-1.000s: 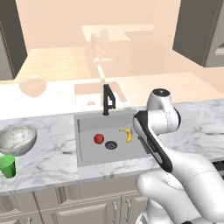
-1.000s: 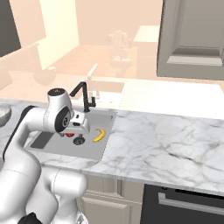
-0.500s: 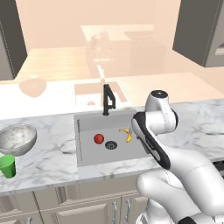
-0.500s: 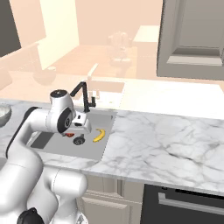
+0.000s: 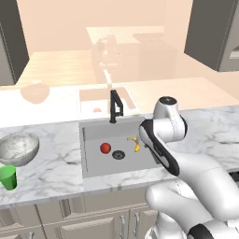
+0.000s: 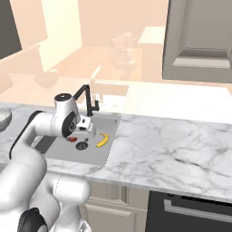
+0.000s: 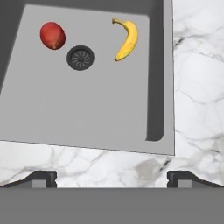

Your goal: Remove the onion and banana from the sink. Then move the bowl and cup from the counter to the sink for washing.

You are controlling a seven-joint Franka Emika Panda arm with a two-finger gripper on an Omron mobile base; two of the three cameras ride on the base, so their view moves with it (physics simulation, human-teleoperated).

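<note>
The glossy red onion and the yellow banana lie on the floor of the grey sink, either side of the round drain. My gripper hangs open above the sink's front edge, its fingers spread wide with nothing between them. From the right base view the gripper partly covers the onion, with the banana just beside it. On the marble counter left of the sink stand the speckled bowl and the green cup.
A black faucet rises at the back rim of the sink. Marble counter stretches wide to the right of the basin. Beige cabinet fronts run below the counter edge.
The arm has shifted only slightly over the sink. The gripper stays open, and the onion, banana, bowl and cup have not moved.
</note>
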